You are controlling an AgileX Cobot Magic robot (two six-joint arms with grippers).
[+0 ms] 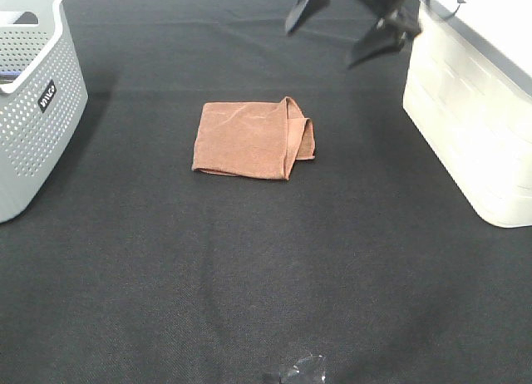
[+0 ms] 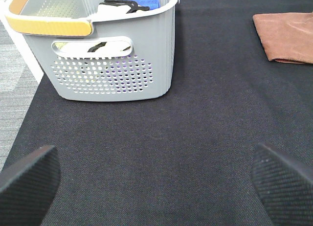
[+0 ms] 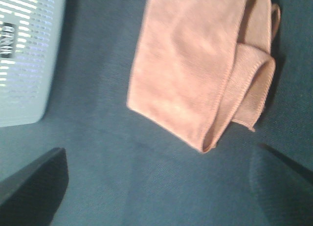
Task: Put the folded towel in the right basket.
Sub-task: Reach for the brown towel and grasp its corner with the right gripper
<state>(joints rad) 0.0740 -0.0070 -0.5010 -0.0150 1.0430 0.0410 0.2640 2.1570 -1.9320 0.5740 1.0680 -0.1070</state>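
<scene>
Black cloth covers the surface [image 1: 266,276], and the folded towel [image 1: 253,139] lies flat near its middle, with nothing holding it. Well left of the towel stands the grey perforated basket [image 1: 33,110], and on that same side my left tool [image 2: 156,182] hangs over bare cloth, spread wide with nothing between its fingers. Beyond the towel and to its right my right tool [image 1: 341,25] is in the air, fingers apart and empty, and further right stands the white basket [image 1: 474,110], well apart from the towel.
</scene>
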